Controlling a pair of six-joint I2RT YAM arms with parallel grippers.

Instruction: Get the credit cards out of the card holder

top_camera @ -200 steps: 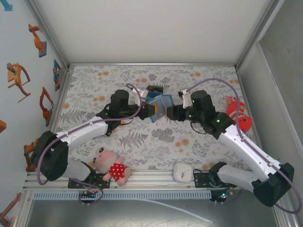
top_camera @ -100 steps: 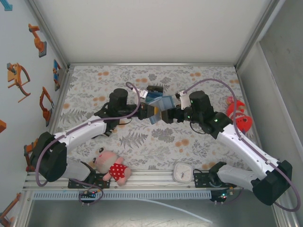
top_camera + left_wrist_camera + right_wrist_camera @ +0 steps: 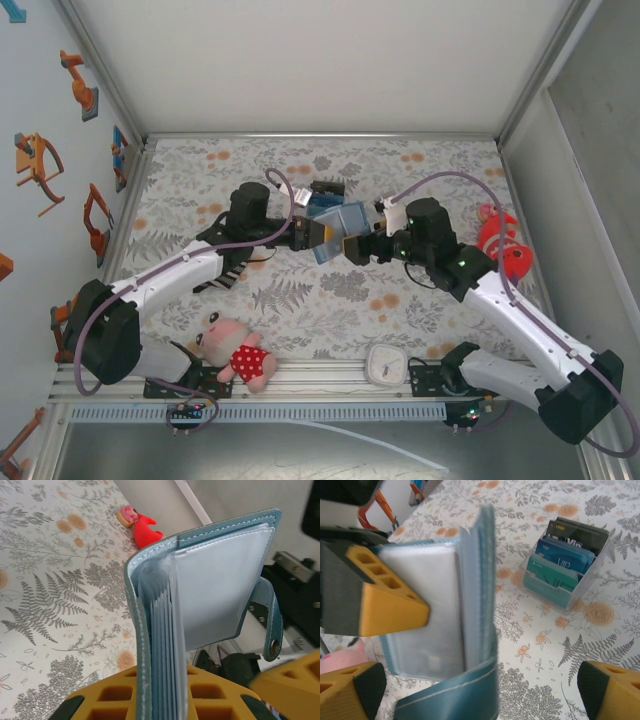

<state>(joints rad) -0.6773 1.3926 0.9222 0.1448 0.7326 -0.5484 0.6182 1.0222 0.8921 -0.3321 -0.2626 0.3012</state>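
One steel-blue card holder (image 3: pixel 215 580) fanned open.

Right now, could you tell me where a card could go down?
Bare cloth along the far wall behind the card stand, and near-middle between plush doll and white clock. Crowded centre: left gripper holds the card holder, open right gripper beside it.

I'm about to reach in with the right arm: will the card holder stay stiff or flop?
Probably floppy: the card holder fans open, strap dangling. Likely light: the left fingers hold it up by one edge. A push may swing it.
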